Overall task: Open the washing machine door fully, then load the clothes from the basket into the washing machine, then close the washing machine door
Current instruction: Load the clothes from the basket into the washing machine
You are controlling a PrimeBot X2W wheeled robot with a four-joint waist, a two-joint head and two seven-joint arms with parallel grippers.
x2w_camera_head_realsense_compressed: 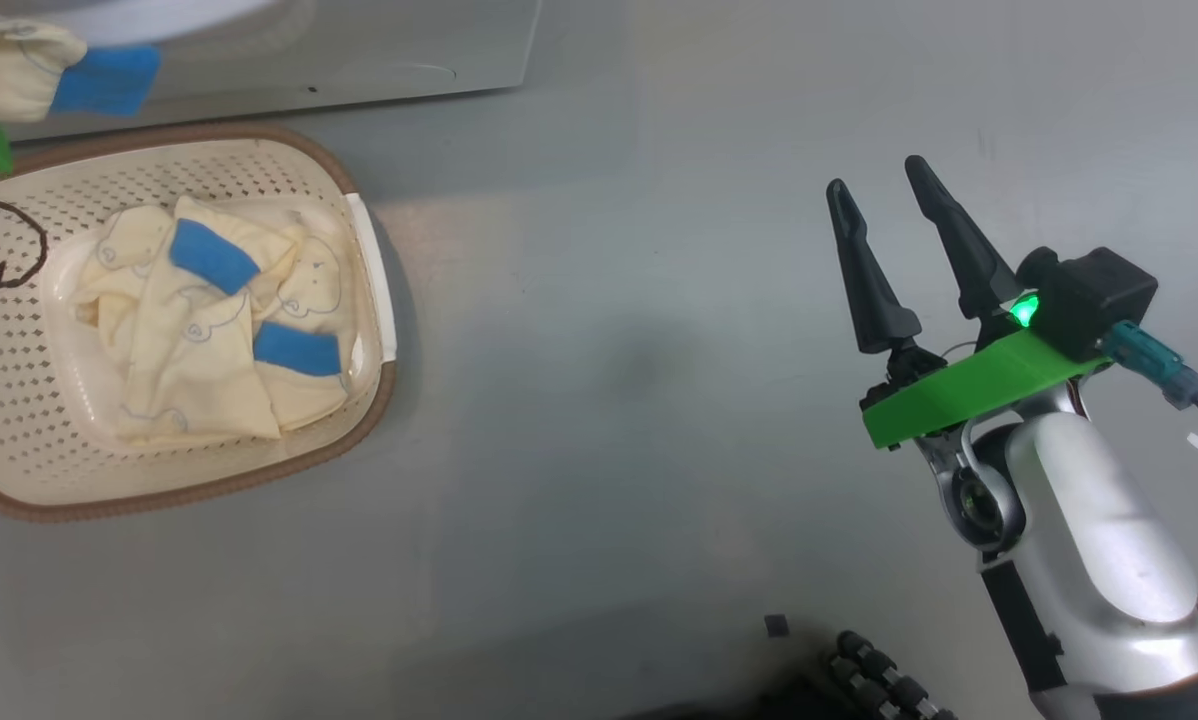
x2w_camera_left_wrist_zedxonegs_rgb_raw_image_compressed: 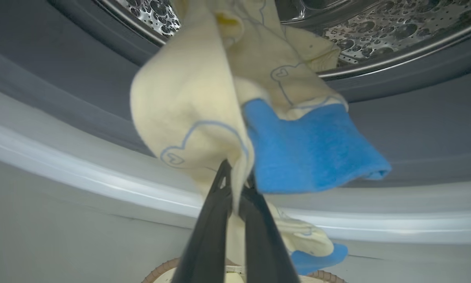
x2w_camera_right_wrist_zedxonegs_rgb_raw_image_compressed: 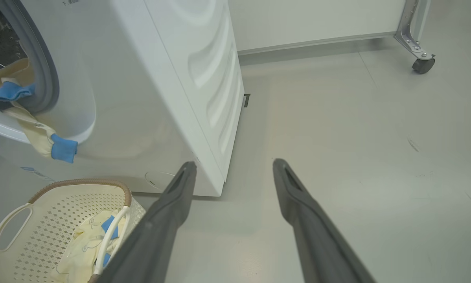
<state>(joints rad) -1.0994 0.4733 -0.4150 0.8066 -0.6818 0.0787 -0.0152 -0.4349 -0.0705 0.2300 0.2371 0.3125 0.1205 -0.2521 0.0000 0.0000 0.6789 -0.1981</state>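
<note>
Above grey floor (x2w_camera_head_realsense_compressed: 609, 450), pinches clothes (x2w_camera_left_wrist_zedxonegs_rgb_raw_image_compressed: 204, 118) in left gripper (x2w_camera_left_wrist_zedxonegs_rgb_raw_image_compressed: 237, 177) at washing machine (x2w_camera_right_wrist_zedxonegs_rgb_raw_image_compressed: 160, 98) (could snag cuff (x2w_camera_left_wrist_zedxonegs_rgb_raw_image_compressed: 318, 255) on gasket (x2w_camera_left_wrist_zedxonegs_rgb_raw_image_compressed: 416, 125)); right gripper (x2w_camera_right_wrist_zedxonegs_rgb_raw_image_compressed: 234, 164) wide.

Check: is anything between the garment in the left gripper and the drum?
Nothing visible. The left gripper holds the garment at the open mouth, by the grey gasket; the steel drum lies open just beyond it.

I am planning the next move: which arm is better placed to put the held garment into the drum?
The left. The left gripper is shut on a garment at the drum opening; the right gripper is open over the floor.
</note>
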